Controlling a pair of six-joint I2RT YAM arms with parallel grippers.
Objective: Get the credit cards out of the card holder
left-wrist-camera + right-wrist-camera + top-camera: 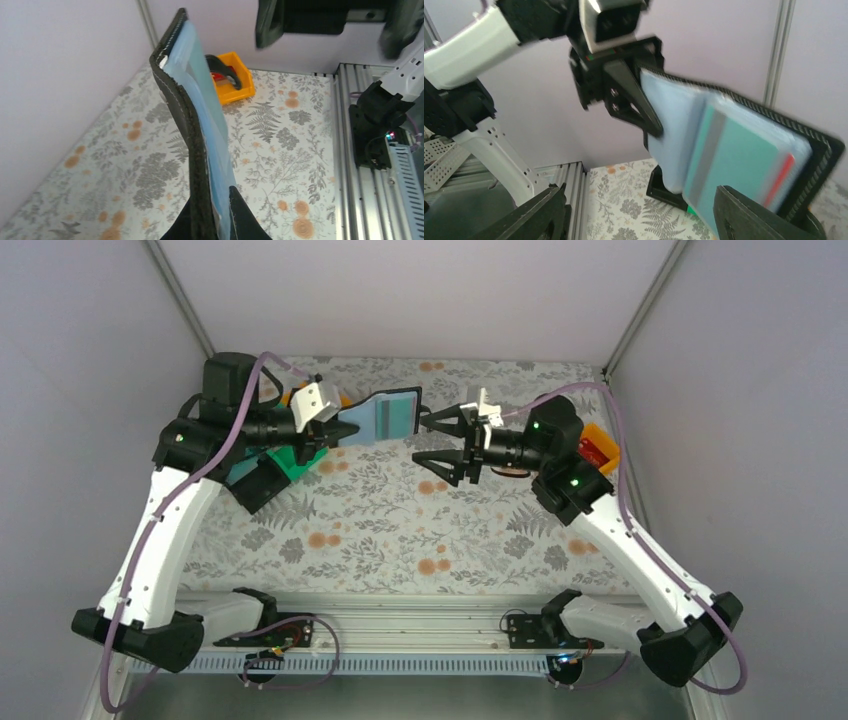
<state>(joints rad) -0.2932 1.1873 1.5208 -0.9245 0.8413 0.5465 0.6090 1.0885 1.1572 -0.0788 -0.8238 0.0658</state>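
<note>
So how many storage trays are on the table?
3 clearly: orange tray at the right edge, green tray and black tray under the left arm. Orange behind the left gripper may be a fourth.

card holder (674, 125) blurred, perhaps several cards (734, 160) inside

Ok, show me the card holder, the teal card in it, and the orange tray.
card holder (192, 145), left wrist view, on its black stitched outer edge.
teal card (739, 150), right wrist view, middle of its face.
orange tray (235, 94), left wrist view, on its near wall.
</note>
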